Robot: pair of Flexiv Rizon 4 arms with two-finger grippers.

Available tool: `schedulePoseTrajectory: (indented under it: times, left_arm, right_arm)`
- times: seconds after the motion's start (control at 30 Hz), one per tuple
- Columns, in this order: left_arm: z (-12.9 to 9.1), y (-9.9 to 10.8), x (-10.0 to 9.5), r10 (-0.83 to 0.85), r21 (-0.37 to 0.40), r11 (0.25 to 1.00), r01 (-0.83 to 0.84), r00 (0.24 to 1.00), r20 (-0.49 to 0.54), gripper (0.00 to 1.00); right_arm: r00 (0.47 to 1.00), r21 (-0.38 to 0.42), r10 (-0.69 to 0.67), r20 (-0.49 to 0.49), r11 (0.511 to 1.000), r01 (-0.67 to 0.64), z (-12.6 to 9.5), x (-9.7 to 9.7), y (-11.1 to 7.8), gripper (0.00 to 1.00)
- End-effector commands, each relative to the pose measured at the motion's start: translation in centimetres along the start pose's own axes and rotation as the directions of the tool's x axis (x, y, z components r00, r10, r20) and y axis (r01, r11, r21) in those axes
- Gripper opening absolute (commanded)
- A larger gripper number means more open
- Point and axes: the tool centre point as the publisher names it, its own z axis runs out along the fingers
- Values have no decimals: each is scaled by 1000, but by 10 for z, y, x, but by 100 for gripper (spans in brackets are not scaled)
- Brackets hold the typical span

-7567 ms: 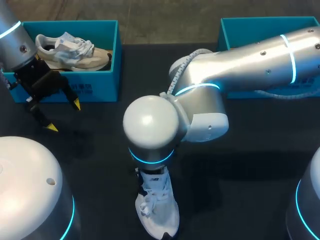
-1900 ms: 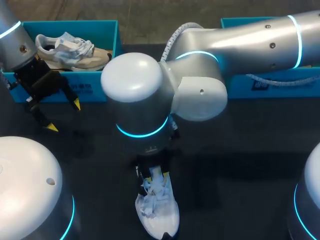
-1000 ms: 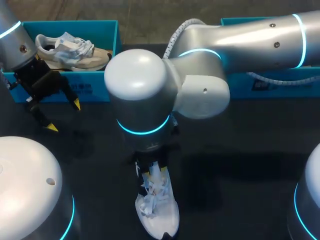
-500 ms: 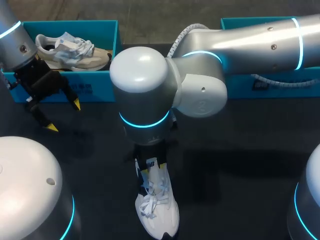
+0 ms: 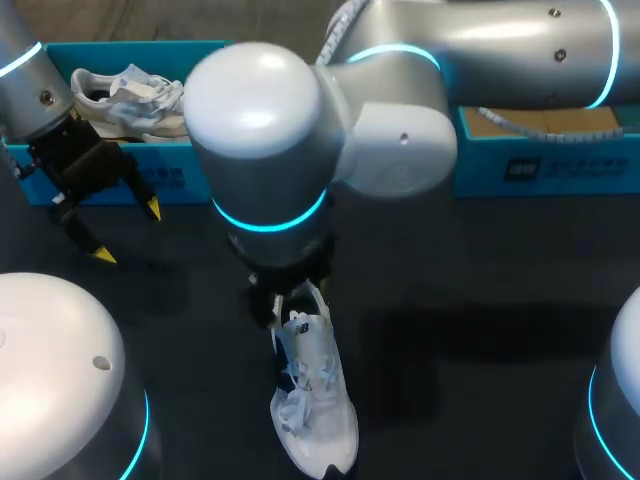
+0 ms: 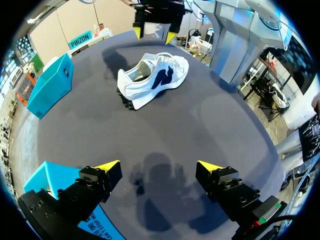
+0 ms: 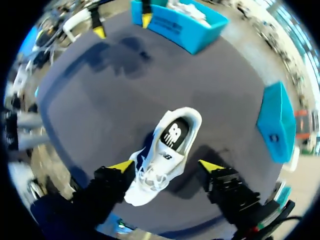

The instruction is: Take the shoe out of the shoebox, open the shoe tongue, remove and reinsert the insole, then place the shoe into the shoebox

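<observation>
A white and navy shoe (image 5: 312,400) lies on its sole on the dark table near the front edge. In the right wrist view the shoe (image 7: 167,150) is straight below my right gripper (image 7: 165,165), which hangs open above it, touching nothing. The dark insole (image 7: 175,134) with its white logo lies inside the shoe. In the head view my right arm's wrist hides that gripper. My left gripper (image 5: 127,233) is open and empty at the far left, in front of the teal shoebox (image 5: 170,180). From the left wrist the shoe (image 6: 152,80) is well ahead of the left gripper (image 6: 158,166).
A second pale shoe (image 5: 130,95) lies in the left shoebox. Another teal box (image 5: 560,165) stands at the back right, under my right arm. My right arm's big joint (image 5: 265,130) hangs over the table's middle.
My right gripper has opened and risen off the shoe, so the arm looms larger in the head view. The shoe stays on the table. The left arm has not moved.
</observation>
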Motion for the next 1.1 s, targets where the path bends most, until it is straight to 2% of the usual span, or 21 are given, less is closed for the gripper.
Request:
schedulePoseTrajectory:
  times: [0.03,0.07,0.1,0.13,0.17,0.5,0.57,0.77,0.9,1.1]
  left_arm:
    - [0,0,0,0,-2,1000,0,1000,-1,100]
    - [0,0,0,0,-2,1000,0,1000,-1,100]
    - [0,0,0,0,-2,1000,0,1000,-1,100]
    - [0,0,0,0,-2,1000,0,1000,-1,100]
    - [0,0,0,0,-2,1000,0,1000,-1,100]
    - [0,0,0,0,-2,1000,0,1000,-1,100]
    - [0,0,0,0,-2,1000,0,1000,-1,100]
    - [0,0,0,0,-2,1000,0,1000,-1,100]
    - [0,0,0,0,-2,1000,0,1000,-1,100]
    - [0,0,0,0,-2,1000,0,1000,-1,100]
  right_arm:
    - [917,-22,-398,3,917,398,-5,-11,6,100]
    - [910,-29,-415,1,909,415,-5,-11,7,100]
    - [865,-65,-501,-12,864,499,-6,-13,8,100]
    - [796,-112,-604,-37,794,597,-6,-16,8,100]
    - [758,-140,-650,-51,756,639,-6,-18,6,100]
    - [758,-140,-650,-51,756,639,-6,-18,6,100]
    - [693,-145,-721,-28,689,710,0,-14,17,100]
    - [596,-55,-800,71,593,803,1,-17,36,100]
    - [549,-26,-830,97,549,835,5,-21,49,100]
    - [517,-1,-852,87,519,855,21,-30,61,100]
